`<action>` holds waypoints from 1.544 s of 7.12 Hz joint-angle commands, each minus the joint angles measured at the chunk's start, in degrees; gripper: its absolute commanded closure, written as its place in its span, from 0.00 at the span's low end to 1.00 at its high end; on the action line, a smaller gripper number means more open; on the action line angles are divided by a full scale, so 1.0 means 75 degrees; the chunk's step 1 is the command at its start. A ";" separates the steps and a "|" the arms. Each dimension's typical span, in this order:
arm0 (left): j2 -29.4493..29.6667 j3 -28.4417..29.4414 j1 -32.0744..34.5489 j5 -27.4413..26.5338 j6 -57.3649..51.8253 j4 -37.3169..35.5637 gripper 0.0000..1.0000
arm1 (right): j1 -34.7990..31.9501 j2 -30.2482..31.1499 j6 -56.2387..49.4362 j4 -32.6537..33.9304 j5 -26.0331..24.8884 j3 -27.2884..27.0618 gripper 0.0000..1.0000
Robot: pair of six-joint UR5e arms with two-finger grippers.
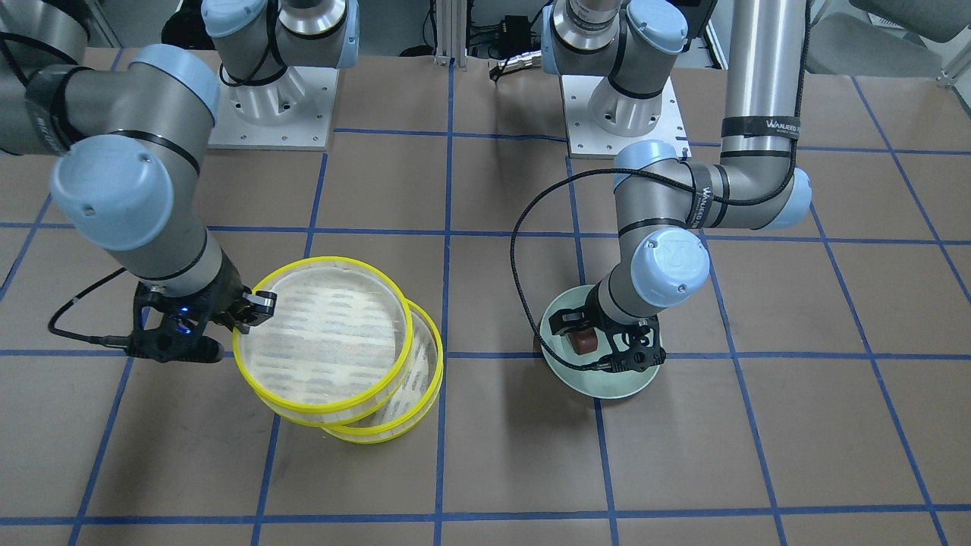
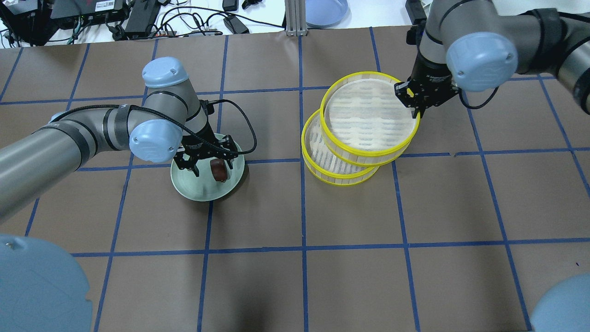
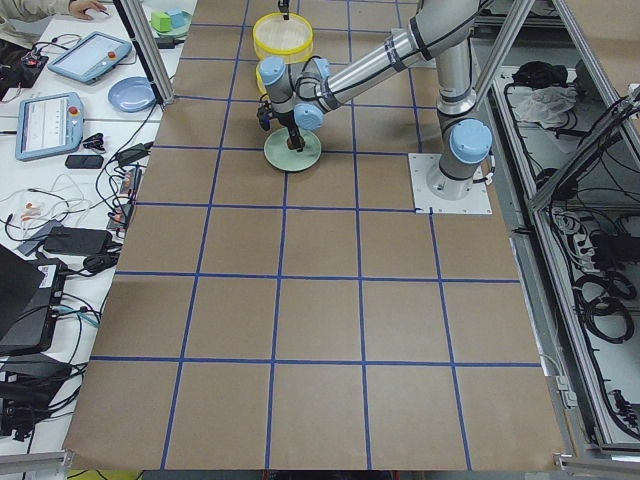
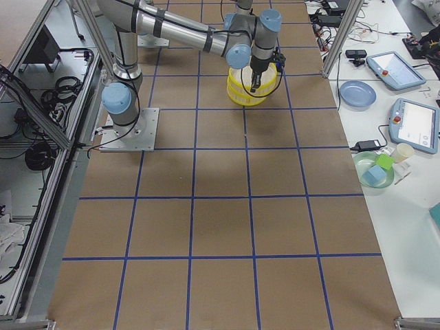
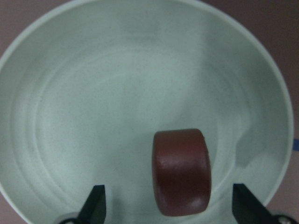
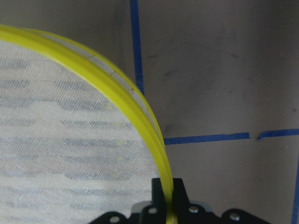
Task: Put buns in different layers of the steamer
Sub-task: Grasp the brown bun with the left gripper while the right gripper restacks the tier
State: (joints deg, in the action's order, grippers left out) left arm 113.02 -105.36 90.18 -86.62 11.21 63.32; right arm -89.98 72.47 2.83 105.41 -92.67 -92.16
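The dark reddish-brown bun (image 5: 181, 170) lies on the pale green plate (image 5: 93, 93), also seen from the front (image 1: 584, 341) and from overhead (image 2: 218, 169). My left gripper (image 5: 169, 207) is open and low over the plate (image 2: 198, 191), one finger on each side of the bun. My right gripper (image 6: 167, 198) is shut on the yellow rim of the upper steamer layer (image 2: 368, 115). That layer is held in the air above the lower layer (image 2: 322, 159), off to one side, partly overlapping it. Both layers show empty mesh. The cream-white bun is out of view.
The brown table has a blue tape grid. The two arm bases (image 1: 273, 106) stand at the robot's edge. A blue plate (image 2: 325, 11) and cables lie beyond the far edge. A side table holds tablets and a green bowl of blocks (image 4: 375, 172).
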 commanded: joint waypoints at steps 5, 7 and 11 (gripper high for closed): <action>-0.0185 0.0287 -0.0012 0.0006 -0.0659 -0.0437 1.00 | -0.0436 -0.0476 0.0326 0.0383 -0.0055 -0.0076 0.91; -0.0583 0.0850 0.0080 0.0100 -0.0639 -0.0183 1.00 | -0.0436 -0.0592 0.0326 0.0523 -0.0043 -0.0087 0.91; -0.1159 0.1600 0.0899 0.0229 0.0354 0.0671 1.00 | -0.0436 -0.0535 0.0326 0.0501 -0.0090 -0.0087 0.01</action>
State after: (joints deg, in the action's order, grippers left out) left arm 105.24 -95.52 94.75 -84.85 10.82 65.69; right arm -93.25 67.99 5.27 109.19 -93.41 -92.81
